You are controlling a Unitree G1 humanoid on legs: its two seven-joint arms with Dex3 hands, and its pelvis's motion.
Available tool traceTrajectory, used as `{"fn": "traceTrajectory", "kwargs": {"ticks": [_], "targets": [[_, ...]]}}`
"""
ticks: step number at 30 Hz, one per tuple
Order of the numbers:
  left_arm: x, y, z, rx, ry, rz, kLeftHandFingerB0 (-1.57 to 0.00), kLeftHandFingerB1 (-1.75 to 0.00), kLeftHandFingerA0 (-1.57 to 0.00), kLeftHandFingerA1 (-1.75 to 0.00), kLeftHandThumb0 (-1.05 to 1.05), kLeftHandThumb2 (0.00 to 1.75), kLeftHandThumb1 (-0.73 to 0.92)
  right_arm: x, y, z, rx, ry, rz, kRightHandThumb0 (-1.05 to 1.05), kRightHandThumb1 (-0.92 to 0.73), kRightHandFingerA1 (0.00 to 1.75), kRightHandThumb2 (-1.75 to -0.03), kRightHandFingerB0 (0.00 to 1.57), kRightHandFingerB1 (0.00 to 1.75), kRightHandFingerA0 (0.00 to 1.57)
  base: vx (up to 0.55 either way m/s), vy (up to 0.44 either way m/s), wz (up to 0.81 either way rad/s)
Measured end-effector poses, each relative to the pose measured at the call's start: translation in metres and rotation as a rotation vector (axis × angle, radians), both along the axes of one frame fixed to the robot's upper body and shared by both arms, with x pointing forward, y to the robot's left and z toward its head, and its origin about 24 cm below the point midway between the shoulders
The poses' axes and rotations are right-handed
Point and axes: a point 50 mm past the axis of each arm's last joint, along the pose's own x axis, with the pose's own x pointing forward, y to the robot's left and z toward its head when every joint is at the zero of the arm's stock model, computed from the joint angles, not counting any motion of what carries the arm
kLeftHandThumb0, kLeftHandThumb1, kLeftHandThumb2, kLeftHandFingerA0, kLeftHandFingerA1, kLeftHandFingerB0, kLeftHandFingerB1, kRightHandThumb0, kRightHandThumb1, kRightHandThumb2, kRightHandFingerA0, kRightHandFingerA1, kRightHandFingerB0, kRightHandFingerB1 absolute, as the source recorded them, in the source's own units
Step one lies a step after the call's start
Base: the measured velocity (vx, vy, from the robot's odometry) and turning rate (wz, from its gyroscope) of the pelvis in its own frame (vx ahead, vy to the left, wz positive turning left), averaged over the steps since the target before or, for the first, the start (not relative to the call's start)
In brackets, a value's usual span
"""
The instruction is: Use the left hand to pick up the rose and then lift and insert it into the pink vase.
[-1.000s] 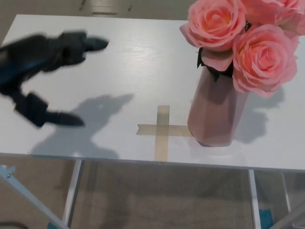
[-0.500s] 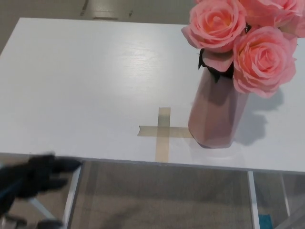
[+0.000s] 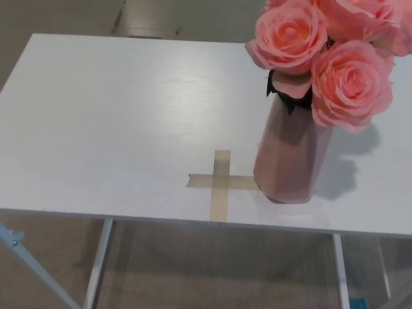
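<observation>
Pink vase (image 3: 291, 158), right of frame: several roses (image 3: 322, 58) seated | both hands unseen, state unknowable | advice: leave vase undisturbed.

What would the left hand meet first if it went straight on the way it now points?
That cannot be judged: neither hand is in view now. The picture shows only the white table, the tape cross and the pink vase holding roses.
</observation>
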Motion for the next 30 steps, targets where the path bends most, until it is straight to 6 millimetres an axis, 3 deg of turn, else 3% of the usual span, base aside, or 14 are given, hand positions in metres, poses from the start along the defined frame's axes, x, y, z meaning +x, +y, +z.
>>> {"fn": "traceTrajectory", "kwargs": {"ticks": [2, 3, 16, 30], "targets": [[0.002, 0.001, -0.010, 0.003, 0.025, 0.041, -0.36, -0.33, -0.44, -0.36, -0.52, 0.58, 0.56, -0.002, 0.000, -0.001, -0.001, 0.006, 0.000, -0.32, -0.65, 0.50, -0.59, 0.56, 0.44, 0.67, 0.00, 0.000, 0.00], [0.003, 0.001, -0.014, 0.004, 0.033, 0.056, -0.26, -0.44, -0.41, -0.52, -0.53, 0.82, 0.43, -0.003, 0.000, -0.001, -0.001, 0.007, -0.001, -0.32, -0.65, 0.50, -0.59, 0.56, 0.44, 0.67, 0.00, 0.000, 0.00], [0.010, 0.001, -0.065, 0.092, 0.201, 0.210, -0.19, -0.40, -0.34, -0.49, -0.63, 0.83, 0.46, -0.004, 0.000, -0.001, 0.005, 0.005, -0.014, -0.33, -0.64, 0.49, -0.58, 0.57, 0.45, 0.66, 0.00, 0.000, 0.00], [0.008, 0.007, -0.079, 0.271, 0.208, 0.235, -0.25, -0.43, -0.36, -0.50, -0.55, 0.81, 0.43, 0.000, -0.001, 0.000, 0.012, -0.007, -0.016, -0.34, -0.65, 0.50, -0.58, 0.57, 0.45, 0.69, 0.00, 0.000, 0.00]]}}
